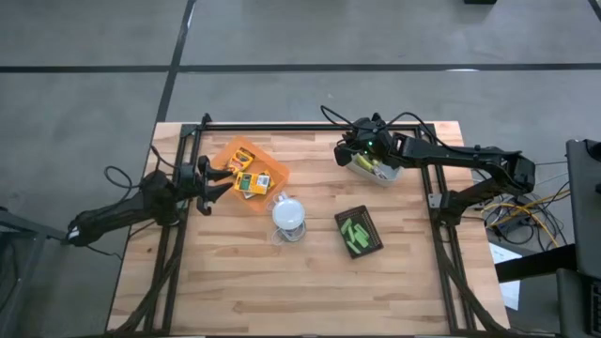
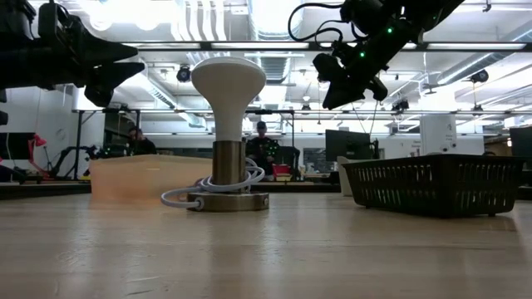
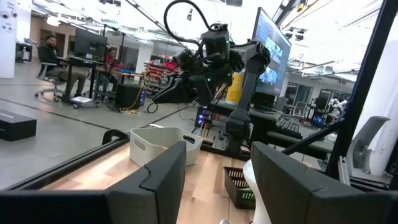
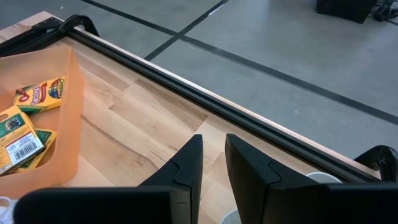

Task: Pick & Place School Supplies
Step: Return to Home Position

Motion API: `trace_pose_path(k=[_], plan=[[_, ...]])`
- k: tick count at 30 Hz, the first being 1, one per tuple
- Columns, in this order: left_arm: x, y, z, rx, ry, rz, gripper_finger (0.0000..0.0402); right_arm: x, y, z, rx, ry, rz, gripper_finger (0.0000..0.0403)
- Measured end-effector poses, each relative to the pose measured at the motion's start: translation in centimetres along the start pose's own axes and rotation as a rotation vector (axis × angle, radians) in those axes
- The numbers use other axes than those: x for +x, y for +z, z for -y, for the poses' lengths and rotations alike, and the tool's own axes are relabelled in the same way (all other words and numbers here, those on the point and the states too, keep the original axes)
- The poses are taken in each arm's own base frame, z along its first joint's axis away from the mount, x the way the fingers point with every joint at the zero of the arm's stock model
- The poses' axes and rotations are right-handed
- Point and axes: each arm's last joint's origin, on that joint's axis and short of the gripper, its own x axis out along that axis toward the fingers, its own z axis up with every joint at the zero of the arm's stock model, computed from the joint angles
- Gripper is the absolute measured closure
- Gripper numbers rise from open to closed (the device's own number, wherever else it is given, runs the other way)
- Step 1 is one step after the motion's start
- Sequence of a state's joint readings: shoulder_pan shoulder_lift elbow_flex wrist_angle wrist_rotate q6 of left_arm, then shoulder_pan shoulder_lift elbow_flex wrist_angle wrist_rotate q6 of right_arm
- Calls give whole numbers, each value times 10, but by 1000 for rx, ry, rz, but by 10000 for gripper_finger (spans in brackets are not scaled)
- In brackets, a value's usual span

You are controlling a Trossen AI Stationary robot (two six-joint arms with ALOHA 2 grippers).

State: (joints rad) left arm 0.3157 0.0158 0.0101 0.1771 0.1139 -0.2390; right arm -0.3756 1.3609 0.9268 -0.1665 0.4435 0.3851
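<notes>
Yellow-and-green printed boxes (image 4: 38, 93) lie in the orange tray (image 1: 233, 153) at the far left. Bright green chunks (image 1: 355, 233) lie in the black tray (image 1: 371, 218). Yellow-green items (image 1: 376, 167) sit in the pale tray (image 1: 392, 176) at the far right. My left gripper (image 3: 217, 152) hovers open at the orange tray's left side (image 1: 214, 180), holding nothing. My right gripper (image 4: 213, 140) hangs high above the table (image 2: 337, 79), just left of the pale tray (image 1: 344, 150). Its fingers stand a narrow gap apart with nothing between them.
A white domed lamp (image 1: 289, 216) on a metal base stands mid-table between the orange and black trays. A dark metal frame (image 1: 310, 124) runs along the table's far and side edges. Bare wood lies toward the near edge. People sit in the room beyond (image 3: 53, 53).
</notes>
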Motion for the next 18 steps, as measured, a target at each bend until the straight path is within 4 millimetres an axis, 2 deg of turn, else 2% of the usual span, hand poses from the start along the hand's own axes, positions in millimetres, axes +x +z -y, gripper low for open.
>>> trace_pose_path(k=[10, 15, 18], plan=[[0, 0, 0, 0, 0, 2, 213, -1, 0, 0, -49, 6, -5, 335], [0, 0, 0, 0, 0, 2, 213, -17, 5, 2, -41, 151, -34, 335], [0, 0, 0, 0, 0, 2, 214, -34, 13, 4, -26, 179, 20, 335]])
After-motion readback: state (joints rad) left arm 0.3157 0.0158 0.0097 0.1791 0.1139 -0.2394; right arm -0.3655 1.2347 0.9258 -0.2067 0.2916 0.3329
